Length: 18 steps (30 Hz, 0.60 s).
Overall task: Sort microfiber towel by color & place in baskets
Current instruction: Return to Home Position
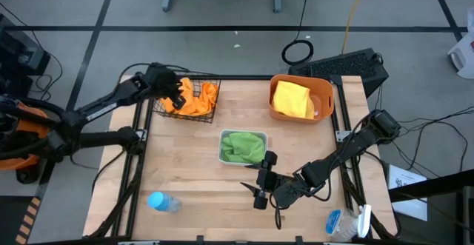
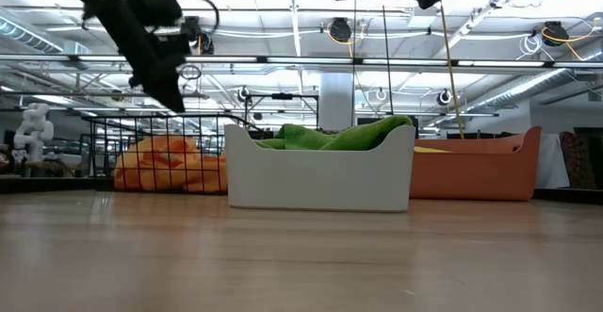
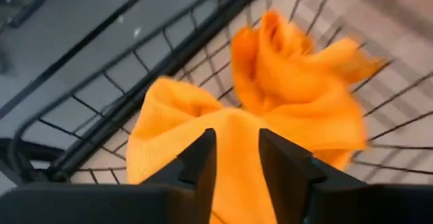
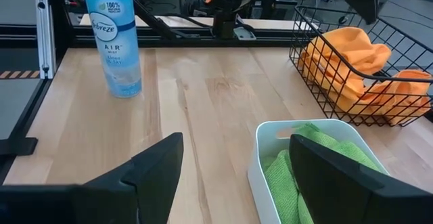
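Nearest to me, a blue-capped bottle (image 4: 111, 38) stands upright on the desk (image 1: 185, 163). It is well off to the left of the white tray (image 2: 320, 175) and closer to the front edge than the tray is. My right hand (image 1: 255, 178) hangs above the desk just in front of the tray, by its right front corner. Its fingers are spread wide apart and grip nothing. It faces leftward, past the tray's front.

The tray itself sits near the middle of the desk. Green cloths (image 1: 243, 149) are bunched inside it, mounding a little above the rim; I cannot count them.

Behind the tray and to its left stands the black wire basket (image 1: 157, 106), with orange cloths (image 1: 200, 97) crumpled inside. From my left wrist camera I make out two bunches. My left hand (image 3: 237, 132) hangs over the basket's left half, above the cloths. Its fingers are a narrow gap apart and clamped on nothing.

Behind the tray and to its right is the orange tub (image 2: 471, 175), holding yellow cloths (image 1: 291, 99). Tub and basket stand well apart, and the tray touches neither.
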{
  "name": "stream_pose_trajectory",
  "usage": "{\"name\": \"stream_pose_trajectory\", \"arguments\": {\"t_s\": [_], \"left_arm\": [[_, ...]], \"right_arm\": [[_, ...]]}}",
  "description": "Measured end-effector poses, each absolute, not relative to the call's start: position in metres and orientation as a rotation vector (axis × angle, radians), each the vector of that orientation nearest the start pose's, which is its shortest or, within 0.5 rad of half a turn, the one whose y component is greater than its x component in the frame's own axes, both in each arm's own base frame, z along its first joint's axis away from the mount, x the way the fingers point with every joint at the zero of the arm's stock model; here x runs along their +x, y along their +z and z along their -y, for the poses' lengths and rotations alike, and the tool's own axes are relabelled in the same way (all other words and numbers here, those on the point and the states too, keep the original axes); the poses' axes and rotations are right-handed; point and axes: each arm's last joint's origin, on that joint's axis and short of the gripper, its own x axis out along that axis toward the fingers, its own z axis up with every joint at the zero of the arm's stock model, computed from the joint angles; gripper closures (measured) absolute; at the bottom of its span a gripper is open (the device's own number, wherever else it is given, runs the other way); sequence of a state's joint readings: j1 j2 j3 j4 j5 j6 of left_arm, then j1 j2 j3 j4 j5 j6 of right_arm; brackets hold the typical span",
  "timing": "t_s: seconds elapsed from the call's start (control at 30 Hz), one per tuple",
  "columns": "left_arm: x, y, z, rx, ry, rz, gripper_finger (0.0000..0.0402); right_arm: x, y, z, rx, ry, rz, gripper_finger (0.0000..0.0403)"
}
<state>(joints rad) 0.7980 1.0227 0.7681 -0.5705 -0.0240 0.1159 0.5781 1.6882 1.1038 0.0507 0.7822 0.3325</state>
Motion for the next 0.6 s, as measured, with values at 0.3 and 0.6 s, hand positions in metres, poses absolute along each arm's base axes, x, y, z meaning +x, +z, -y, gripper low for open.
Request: {"name": "stream_pose_trajectory", "arguments": {"t_s": [0.3,0.6], "left_arm": [[0.119,0.286,-0.091,-0.252,0.324,-0.547,0.0254],[0.105,0.270,-0.042,-0.138,0.079,-0.304,0.0280]], "right_arm": [[0.316,0.236,-0.182,-0.114,-0.241,-0.388,0.0175],[0.284,0.272,-0.173,-0.265,-0.062,-0.466,0.0353]]}}
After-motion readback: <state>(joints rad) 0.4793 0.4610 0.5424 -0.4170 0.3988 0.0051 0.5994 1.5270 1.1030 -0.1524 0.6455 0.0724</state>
